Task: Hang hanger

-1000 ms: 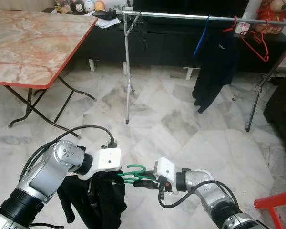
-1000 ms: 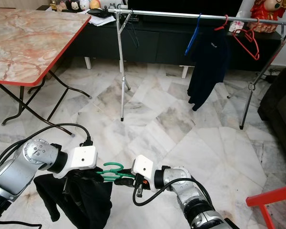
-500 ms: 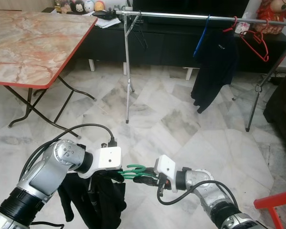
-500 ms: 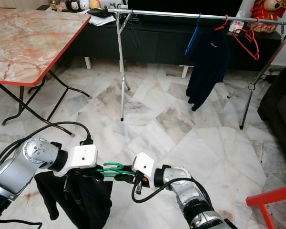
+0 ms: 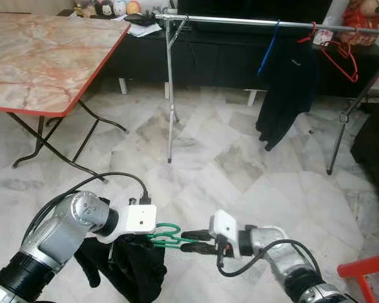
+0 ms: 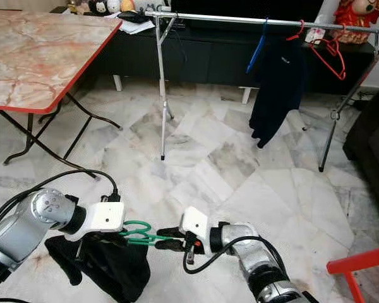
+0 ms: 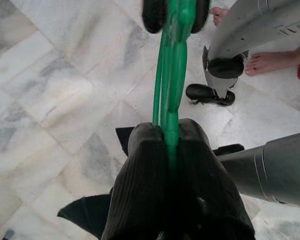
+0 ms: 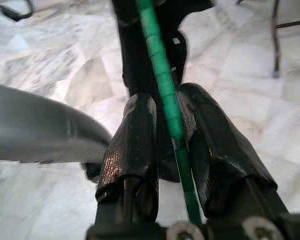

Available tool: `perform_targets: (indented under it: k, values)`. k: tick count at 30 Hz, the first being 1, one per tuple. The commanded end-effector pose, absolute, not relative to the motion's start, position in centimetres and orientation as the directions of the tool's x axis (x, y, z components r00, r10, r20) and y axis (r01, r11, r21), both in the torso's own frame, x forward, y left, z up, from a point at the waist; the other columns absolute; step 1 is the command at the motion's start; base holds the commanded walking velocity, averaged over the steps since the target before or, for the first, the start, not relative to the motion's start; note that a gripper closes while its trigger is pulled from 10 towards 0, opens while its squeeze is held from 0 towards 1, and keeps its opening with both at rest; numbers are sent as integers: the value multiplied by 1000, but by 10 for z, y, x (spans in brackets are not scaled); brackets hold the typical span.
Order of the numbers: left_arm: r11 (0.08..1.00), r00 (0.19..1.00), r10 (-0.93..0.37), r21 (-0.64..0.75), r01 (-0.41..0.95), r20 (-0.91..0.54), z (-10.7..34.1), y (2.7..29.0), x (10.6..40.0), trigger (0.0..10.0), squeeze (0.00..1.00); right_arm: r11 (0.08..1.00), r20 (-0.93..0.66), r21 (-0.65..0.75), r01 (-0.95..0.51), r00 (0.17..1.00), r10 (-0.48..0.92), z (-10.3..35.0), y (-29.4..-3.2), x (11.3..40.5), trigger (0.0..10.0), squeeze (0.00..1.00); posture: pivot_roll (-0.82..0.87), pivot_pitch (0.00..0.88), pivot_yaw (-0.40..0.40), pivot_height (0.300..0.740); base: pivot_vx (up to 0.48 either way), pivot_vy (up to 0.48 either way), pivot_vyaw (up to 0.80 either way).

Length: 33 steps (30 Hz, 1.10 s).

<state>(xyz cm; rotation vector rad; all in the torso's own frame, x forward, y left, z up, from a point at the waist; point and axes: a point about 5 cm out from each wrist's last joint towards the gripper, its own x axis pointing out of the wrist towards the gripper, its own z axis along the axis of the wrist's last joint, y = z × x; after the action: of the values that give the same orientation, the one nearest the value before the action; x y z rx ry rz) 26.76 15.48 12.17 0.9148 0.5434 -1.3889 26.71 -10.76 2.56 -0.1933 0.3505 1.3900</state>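
A green hanger [image 5: 167, 233] is held low over the marble floor by my left gripper. My left gripper [image 5: 150, 236] is shut on one end of it, and a black garment [image 5: 132, 271] droops from that end to the floor. In the left wrist view its fingers [image 7: 140, 190] clamp the green hanger [image 7: 169, 100]. My right gripper [image 5: 197, 241] is open around the hanger's other end, with the green wire [image 8: 162, 85] loose between its fingers [image 8: 130, 145]. The clothes rail [image 5: 240, 24] stands far ahead.
On the rail hang a dark garment [image 5: 284, 82] on a red hanger, an empty blue hanger and another red hanger [image 5: 338, 53]. A marble-top folding table [image 5: 44, 57] stands at the left. A red frame [image 5: 366, 268] is at the lower right. A person's bare foot [image 7: 270, 61] is close by.
Both grippers and the green hanger have moved a little at about the same height. The black garment now bunches lower. The grip on the hanger is unchanged.
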Motion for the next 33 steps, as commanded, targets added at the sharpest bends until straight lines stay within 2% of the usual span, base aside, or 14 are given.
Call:
perform_targets:
  k: [1, 5, 10, 14, 20, 24, 25, 28, 33]
  values:
    - [-81, 135, -588, 224, 971, -798, 122, 154, 268, 10000, 0, 172, -343, 64, -983, 140, 929, 29, -107, 269, 10000, 0, 56, 59, -68, 740, 0, 0, 0]
    - [-84, 129, -586, 218, 972, -800, 121, 154, 267, 10000, 0, 165, -343, 70, -984, 132, 930, 29, -110, 269, 10000, 0, 57, 59, -68, 740, 0, 0, 0]
    - [-96, 121, -559, 209, 973, -820, 119, 158, 266, 10000, 0, 239, -296, 45, -970, 215, 931, 39, -112, 279, 10000, 0, 55, 60, -66, 740, 0, 0, 0]
    - [-98, 119, -529, 199, 975, -840, 113, 163, 265, 10000, 0, 251, -285, 40, -967, 230, 930, 42, -113, 283, 10000, 0, 56, 60, -66, 740, 0, 0, 0]
    - [-95, 118, -497, 189, 977, -860, 107, 168, 264, 10000, 0, 230, -299, 47, -972, 206, 932, 41, -114, 281, 10000, 0, 55, 61, -66, 740, 0, 0, 0]
    - [-97, 118, -439, 178, 979, -891, 100, 177, 263, 10000, 0, 181, -323, 73, -981, 149, 935, 38, -117, 276, 10000, 0, 55, 60, -66, 740, 0, 0, 0]
    - [-95, 126, -412, 179, 979, -902, 95, 183, 263, 10000, 0, 138, -352, 96, -986, 96, 931, 35, -120, 271, 10000, 0, 53, 60, -66, 740, 0, 0, 0]
    - [-83, 133, -409, 182, 980, -903, 93, 184, 263, 10000, 0, 100, -375, 114, -988, 51, 926, 31, -122, 266, 10000, 0, 55, 60, -68, 740, 0, 0, 0]
    - [-64, 143, -395, 183, 981, -908, 86, 188, 263, 10000, 0, 156, -385, 81, -984, 113, 916, 32, -123, 270, 10000, 0, 53, 59, -69, 740, 0, 0, 0]
